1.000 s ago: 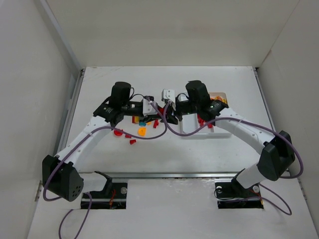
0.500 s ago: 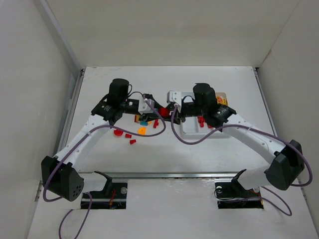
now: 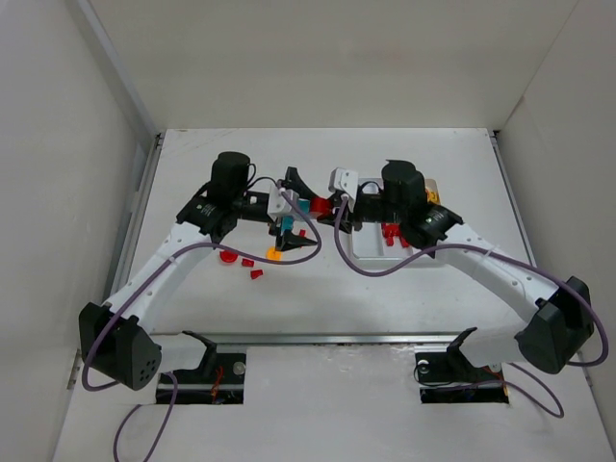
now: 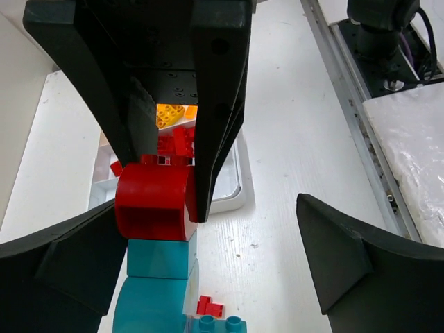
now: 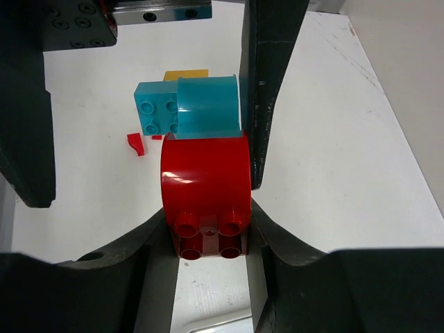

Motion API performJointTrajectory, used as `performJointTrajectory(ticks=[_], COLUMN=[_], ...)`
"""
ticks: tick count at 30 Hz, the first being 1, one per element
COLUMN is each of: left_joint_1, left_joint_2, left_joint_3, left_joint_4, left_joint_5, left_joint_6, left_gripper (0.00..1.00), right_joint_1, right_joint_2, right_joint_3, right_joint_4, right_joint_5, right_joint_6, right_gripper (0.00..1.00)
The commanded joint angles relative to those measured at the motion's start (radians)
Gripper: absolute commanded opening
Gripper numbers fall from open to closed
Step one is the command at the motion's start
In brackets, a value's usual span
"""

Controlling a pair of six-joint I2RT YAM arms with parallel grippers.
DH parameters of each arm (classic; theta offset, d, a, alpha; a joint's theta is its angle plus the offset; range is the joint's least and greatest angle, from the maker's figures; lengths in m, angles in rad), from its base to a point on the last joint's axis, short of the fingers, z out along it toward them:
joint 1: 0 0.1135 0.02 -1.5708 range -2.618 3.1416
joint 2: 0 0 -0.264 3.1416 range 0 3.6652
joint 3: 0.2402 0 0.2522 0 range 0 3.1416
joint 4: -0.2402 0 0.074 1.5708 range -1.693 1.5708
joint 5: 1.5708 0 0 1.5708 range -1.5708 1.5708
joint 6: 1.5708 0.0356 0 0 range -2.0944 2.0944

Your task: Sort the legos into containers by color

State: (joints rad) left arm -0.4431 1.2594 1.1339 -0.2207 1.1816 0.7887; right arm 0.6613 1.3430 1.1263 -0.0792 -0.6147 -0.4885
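On the left side of the counter (image 3: 308, 298), near the left arm, lie a few loose legos: small red bits (image 3: 247, 262) and an orange piece (image 3: 274, 254). Just right of them the left end effector (image 3: 300, 212) stands spread wide and grips nothing, with a finger on either side of a teal brick (image 4: 159, 257). A red brick (image 4: 154, 201) sits end-on against the teal one, and the right end effector (image 3: 330, 204) is clamped on it from the opposite side.

The two bricks form one line running left to right between the wrists. I cannot tell whether they are joined or only touching, nor whether the teal one rests on the counter.

Farther right, beneath the right arm, is the white tray (image 3: 371, 261), with red legos (image 3: 393, 231) in one compartment and yellow ones (image 3: 428, 197) beyond.

The right arm is the nearer to the tray, so the red brick probably needs only a short carry rightward over the rim. There is open room that way. The left fingers stand close on both sides, so drawing away along the line of the bricks looks safest. If the teal brick clings, it would ride along into the reds.
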Motion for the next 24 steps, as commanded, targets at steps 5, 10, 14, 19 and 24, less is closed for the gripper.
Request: performJointTrajectory(ticks=[5, 10, 14, 19, 24], left_joint_1=[0.006, 0.006, 0.006, 0.006, 0.006], left_joint_2=[-0.034, -0.012, 0.0, 0.0, -0.023], left_joint_3=[-0.003, -0.013, -0.003, -0.013, -0.057], left_joint_4=[-0.046, 0.006, 0.021, -0.003, -0.058], left_joint_5=[-0.105, -0.304, -0.301, -0.29, -0.365], left_joint_6=[0.044, 0.004, -0.005, 0.015, 0.026], left_gripper=[1.0, 0.79, 0.37, 0.0, 0.0], right_joint_1=[-0.002, -0.002, -0.002, -0.002, -0.21], right_joint_2=[-0.039, -0.039, -0.039, -0.048, -0.058], right_joint_3=[-0.003, -0.003, -0.003, -0.003, -0.016], right_joint_4=[0.087, 0.087, 0.087, 0.087, 0.087], right_joint_5=[0.007, -0.002, -0.013, 0.071, 0.171], right_joint_6=[0.014, 0.014, 0.014, 0.033, 0.258], right_gripper=[0.0, 0.0, 0.0, 0.0, 0.0])
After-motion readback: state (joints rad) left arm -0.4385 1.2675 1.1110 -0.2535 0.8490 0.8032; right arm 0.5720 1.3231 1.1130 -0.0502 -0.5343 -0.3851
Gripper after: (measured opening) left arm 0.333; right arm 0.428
